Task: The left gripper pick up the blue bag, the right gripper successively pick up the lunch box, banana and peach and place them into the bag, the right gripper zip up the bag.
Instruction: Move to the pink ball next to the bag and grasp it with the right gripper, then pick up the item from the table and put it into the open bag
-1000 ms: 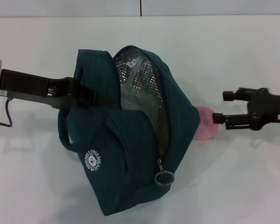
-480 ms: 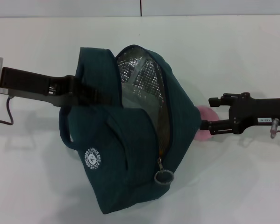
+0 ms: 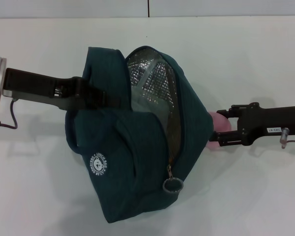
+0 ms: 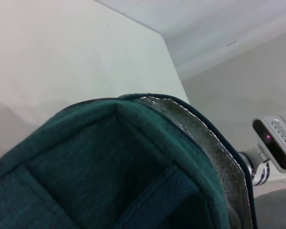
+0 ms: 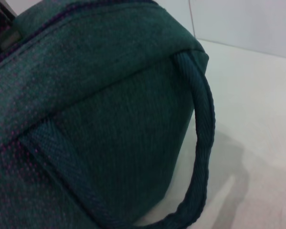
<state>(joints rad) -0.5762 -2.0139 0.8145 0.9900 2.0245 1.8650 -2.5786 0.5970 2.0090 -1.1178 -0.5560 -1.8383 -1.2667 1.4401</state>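
Note:
The blue bag (image 3: pixel 132 162) hangs tilted above the white table, its zip open and the silver foil lining (image 3: pixel 152 83) showing. My left gripper (image 3: pixel 95 96) is shut on the bag's upper left rim. The bag's cloth fills part of the left wrist view (image 4: pixel 109 162) and the right wrist view (image 5: pixel 100 109). To the right, the pink peach (image 3: pixel 213 142) lies on the table against the bag's side. My right gripper (image 3: pixel 220 128) is open, with one finger on each side of the peach. The lunch box and banana are out of view.
A metal zip pull ring (image 3: pixel 172 186) dangles at the low end of the bag's opening. One carry handle (image 5: pixel 202 143) loops off the bag's side. A black cable (image 3: pixel 9 123) hangs from the left arm. The white table (image 3: pixel 255 64) ends at a wall behind.
My right gripper has moved left toward the bag until its fingers stand around the peach. The left gripper and bag have shifted slightly right.

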